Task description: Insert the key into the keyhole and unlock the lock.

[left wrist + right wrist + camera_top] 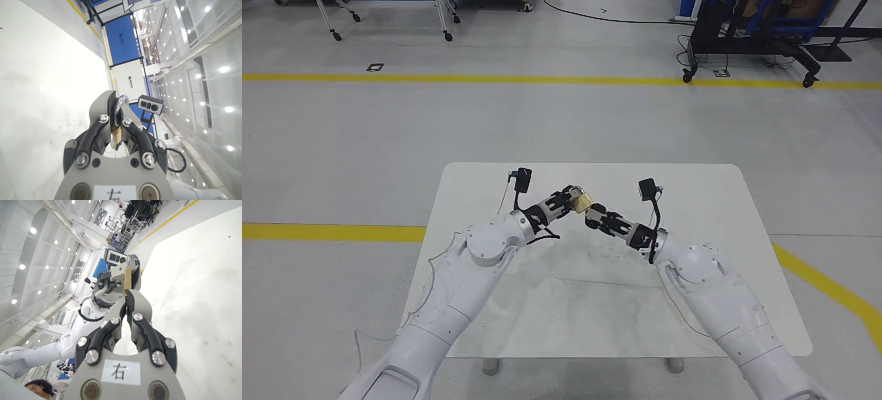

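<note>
- Looking down from the top, you see both arms meeting over the white tabletop [692, 200], toward its far edge and near the middle of its width.
- Your left tool [118, 105] is pinching the lock [117, 135]. Its two fingers are pressed onto the lock's thin shackle.
- In the left wrist view, the silver shackle [122, 101] sits up near the fingertips. The brass body lies lower between the fingers, closer to the palm.
- The lock is held in the air, off the tabletop, between the two tools.
- The bottom end of the brass body sticks out past the left tool's fingers and faces your right tool [130, 295].
- Your right tool has its fingers pressed together, the dark pads [130, 306] meeting along their length.
- Its tips sit right at the bottom end of the lock's body. You cannot tell from these views whether they touch it or stop just short.
- You also cannot tell whether a key is caught between those pads, since the pads cover whatever lies between them.
- From above, the two tools point at each other, the left one from the left and the right one from the right, with the lock at the meeting point.
- A yellow line [542, 77] runs across the floor well beyond the tabletop.
</note>
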